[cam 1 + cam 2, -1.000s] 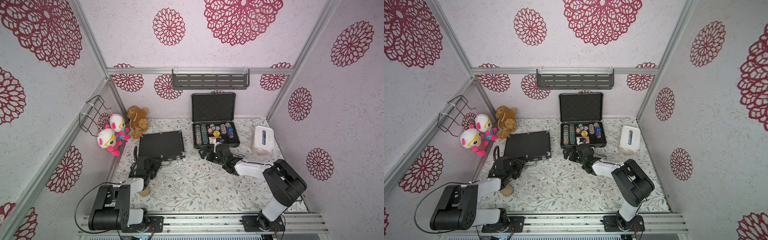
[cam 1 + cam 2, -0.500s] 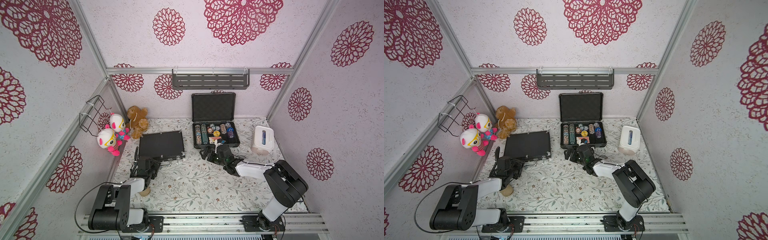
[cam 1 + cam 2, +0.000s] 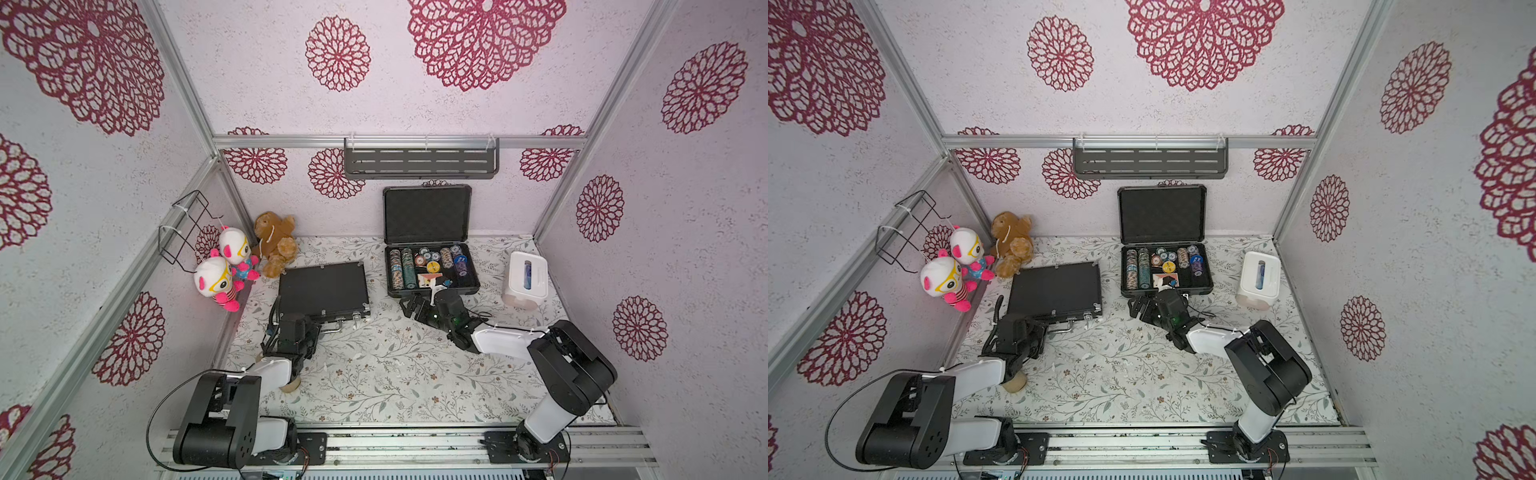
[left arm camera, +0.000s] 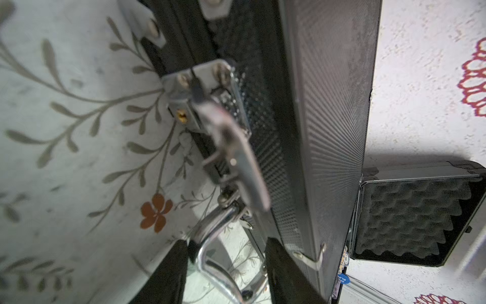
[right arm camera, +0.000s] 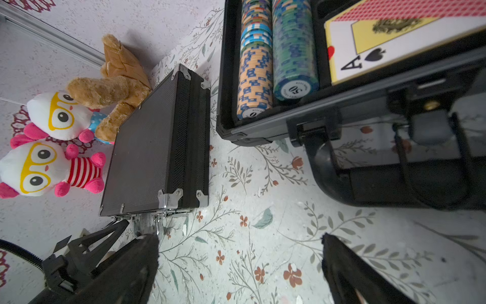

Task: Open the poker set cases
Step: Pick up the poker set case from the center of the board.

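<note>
Floral counter [image 3: 395, 374] in both top views: flat black case [image 3: 322, 289] lid down at left, grey case [image 3: 426, 216] open at right. Left wrist: left claw [image 4: 226, 273] half open, straddling the silver handle [image 4: 210, 226]. Right wrist: right claw [image 5: 240, 250] gaping wide, empty, just in front of the grey case.

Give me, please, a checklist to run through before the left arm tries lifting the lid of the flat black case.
1. Thick case lid standing open, chips showing: ok.
2. Flat black case lid raised: not ok, it lies shut.
3. Latch beside the left gripper flipped out: ok.
4. Far latch released: cannot tell, too small.
5. Left gripper's jaws apart, either side of the silver handle: ok.
6. Right gripper open, holding nothing, clear of the flat case: ok.
</note>
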Motion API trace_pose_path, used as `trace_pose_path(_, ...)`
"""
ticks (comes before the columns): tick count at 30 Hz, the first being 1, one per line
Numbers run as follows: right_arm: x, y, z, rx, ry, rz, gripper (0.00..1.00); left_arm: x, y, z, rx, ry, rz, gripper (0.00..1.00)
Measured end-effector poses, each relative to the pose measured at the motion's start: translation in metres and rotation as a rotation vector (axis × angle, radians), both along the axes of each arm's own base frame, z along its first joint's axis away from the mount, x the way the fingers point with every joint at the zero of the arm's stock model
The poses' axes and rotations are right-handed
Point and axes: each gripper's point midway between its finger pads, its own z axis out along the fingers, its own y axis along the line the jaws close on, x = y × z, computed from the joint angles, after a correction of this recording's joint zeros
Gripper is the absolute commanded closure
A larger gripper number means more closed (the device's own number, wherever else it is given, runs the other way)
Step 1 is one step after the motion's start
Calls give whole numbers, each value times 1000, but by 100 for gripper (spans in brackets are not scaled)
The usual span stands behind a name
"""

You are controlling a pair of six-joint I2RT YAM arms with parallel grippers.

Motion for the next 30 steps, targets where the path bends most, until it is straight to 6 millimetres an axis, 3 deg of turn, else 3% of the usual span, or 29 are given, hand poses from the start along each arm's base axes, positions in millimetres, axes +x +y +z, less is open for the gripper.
trace_pose_path(13, -1, -3, 1, -1, -5, -9, 1, 5, -6, 26, -8, -91, 55, 49)
trace_pose_path(30, 2, -14, 13, 10, -30, -38, 1, 9, -14, -5, -29, -32, 66, 49)
